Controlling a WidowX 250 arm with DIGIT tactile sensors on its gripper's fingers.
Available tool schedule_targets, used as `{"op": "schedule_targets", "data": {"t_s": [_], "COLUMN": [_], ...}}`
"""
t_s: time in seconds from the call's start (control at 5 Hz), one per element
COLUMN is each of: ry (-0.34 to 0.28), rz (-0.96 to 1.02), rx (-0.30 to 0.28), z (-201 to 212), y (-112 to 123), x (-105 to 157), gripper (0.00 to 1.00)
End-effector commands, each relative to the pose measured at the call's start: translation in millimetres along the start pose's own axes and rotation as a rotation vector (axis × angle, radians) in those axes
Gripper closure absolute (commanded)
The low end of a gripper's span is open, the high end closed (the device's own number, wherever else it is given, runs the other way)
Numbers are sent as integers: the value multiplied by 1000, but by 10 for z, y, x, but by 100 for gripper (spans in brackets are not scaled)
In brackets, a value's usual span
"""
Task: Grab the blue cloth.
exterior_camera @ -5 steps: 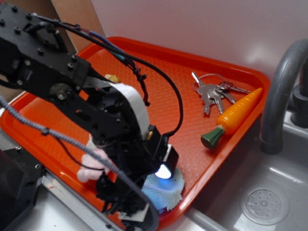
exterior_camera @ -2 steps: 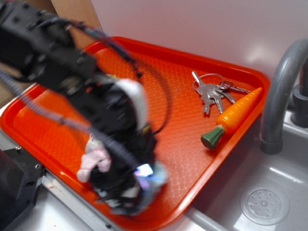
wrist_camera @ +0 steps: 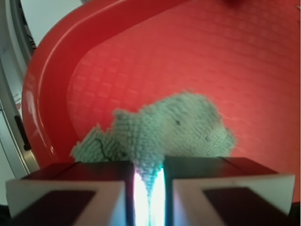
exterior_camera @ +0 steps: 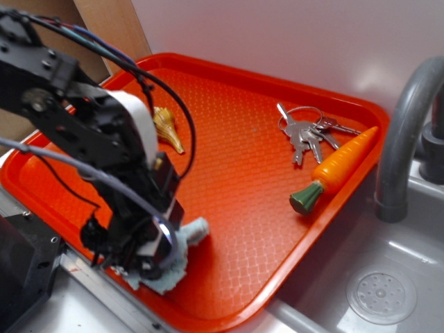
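At the near rim of the orange tray (exterior_camera: 333, 201), the blue cloth (wrist_camera: 181, 129) is pinched at a gathered fold by the closed gripper (wrist_camera: 149, 181); soft, light, floppy terry is judged easily lifted.

Blue cloth (exterior_camera: 182, 244) — mostly hidden beneath the claw (exterior_camera: 149, 258); faucet (exterior_camera: 409, 132) cut off — right edge.

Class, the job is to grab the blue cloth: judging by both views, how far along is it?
Done: the hand is shut on the pale blue-green terry cloth, a fold pinched between its fingers. In hand: the rest of the cloth hangs loose over the ribbed orange plastic tray. Left: whether it is fully off the tray cannot be told; lifting higher would likely confirm the hold.
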State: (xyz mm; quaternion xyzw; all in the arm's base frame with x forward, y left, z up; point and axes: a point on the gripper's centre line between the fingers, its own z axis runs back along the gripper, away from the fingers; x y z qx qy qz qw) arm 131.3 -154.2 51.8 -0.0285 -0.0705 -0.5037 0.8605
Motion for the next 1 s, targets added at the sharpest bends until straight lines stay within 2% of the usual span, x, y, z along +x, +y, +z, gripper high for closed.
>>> {"op": "schedule_targets", "data": {"t_s": [0.0,0.2,0.4,0.6,0.8], "ry": [31,163,162,150,122], "rz": [308,536,790,980,976], "rx": [103,224,216,221,203], "z": [655,969,1244,1453,1507], "y": [339,797,1124,1241,1241], "x": [38,-183,-481,-585,-596], "gripper": [100,100,100,100,100]}}
